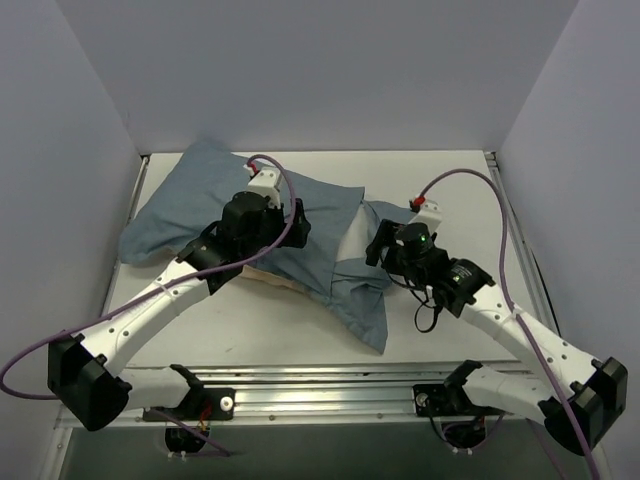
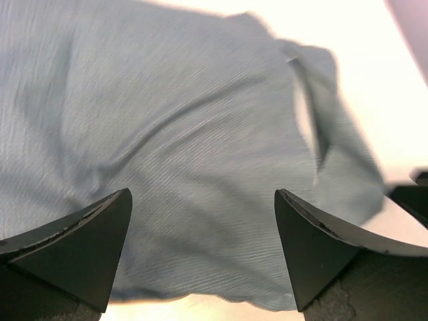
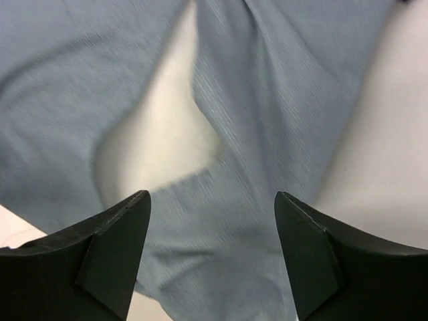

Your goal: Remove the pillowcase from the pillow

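White walls (image 1: 300, 70) close in a pale worktop (image 1: 450, 200) on three sides. The pillowcase (image 1: 200, 200), showing dull grey-blue cloth, lies crumpled from the far left corner across the middle. One loose flap trails toward the near edge, a little right of centre. A thin strip of tan shows along its near side under the left arm. The pillow (image 1: 352, 238) appears only as a white patch in the gap where the cloth parts, right of centre; the right wrist view shows the same white patch framed by folds of blue. The left gripper (image 2: 200, 200) is over the middle of the cloth, its jaws spread wide with nothing pinched between them. The right gripper (image 3: 210, 200) is just right of the gap, above the flap, its jaws also spread wide and holding nothing. Whether either gripper touches the cloth cannot be told.
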`<action>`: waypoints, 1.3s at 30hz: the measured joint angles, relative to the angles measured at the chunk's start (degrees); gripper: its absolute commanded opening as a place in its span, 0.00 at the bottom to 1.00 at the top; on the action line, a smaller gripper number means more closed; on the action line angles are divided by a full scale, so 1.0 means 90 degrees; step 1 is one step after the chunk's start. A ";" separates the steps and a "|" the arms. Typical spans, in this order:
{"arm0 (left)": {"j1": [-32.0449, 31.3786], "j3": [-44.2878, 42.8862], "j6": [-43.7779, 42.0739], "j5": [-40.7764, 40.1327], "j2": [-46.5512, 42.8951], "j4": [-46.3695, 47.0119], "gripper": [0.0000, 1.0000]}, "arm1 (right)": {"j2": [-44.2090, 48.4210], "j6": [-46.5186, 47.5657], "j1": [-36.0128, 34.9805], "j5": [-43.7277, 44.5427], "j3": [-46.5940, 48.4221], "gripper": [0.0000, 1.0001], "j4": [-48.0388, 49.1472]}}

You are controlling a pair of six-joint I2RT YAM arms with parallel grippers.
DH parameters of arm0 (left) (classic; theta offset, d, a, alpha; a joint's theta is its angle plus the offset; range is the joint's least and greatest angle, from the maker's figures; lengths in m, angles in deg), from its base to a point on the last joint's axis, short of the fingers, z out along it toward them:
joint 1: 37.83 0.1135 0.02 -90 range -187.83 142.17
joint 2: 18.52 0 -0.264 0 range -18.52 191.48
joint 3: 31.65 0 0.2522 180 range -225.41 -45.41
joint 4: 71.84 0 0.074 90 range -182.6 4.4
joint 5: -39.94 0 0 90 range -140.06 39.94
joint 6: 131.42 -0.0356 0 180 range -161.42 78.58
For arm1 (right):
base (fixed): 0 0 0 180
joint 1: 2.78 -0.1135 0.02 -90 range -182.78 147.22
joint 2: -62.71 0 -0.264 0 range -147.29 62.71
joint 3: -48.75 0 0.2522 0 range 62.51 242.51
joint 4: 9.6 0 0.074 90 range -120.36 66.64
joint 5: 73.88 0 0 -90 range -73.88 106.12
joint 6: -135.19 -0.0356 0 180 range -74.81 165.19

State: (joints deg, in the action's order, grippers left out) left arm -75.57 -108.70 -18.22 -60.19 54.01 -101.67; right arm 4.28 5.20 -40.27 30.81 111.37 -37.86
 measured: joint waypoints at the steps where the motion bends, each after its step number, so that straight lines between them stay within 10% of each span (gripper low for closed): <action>1: -0.0151 -0.0189 -0.0170 -0.0041 0.0012 0.0007 0.97 | -0.0221 0.0104 0.0000 0.0036 0.0267 0.71 0.0066; 8: -0.0777 -0.1061 -0.1088 -0.0464 0.0750 0.0488 0.97 | -0.1931 0.0549 0.0216 0.0379 0.1375 0.72 0.0539; 20: -0.0823 -0.0891 -0.0646 -0.0656 0.2484 0.1112 0.99 | -0.3334 0.0787 0.2033 -0.0260 0.0848 0.09 0.1649; 31: -0.0126 0.1294 0.0833 0.0107 0.1093 0.2171 1.00 | -0.3570 0.0491 0.3378 -0.2482 -0.0168 0.00 0.2620; 39: -0.0374 0.1282 0.0049 0.0024 0.0253 0.1188 0.99 | -0.3898 0.0549 0.3283 -0.3500 -0.0491 0.00 0.3500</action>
State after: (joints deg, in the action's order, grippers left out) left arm -78.94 -97.16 -17.78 -59.97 56.29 -90.98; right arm -30.81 10.14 -10.72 -0.68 106.95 -6.36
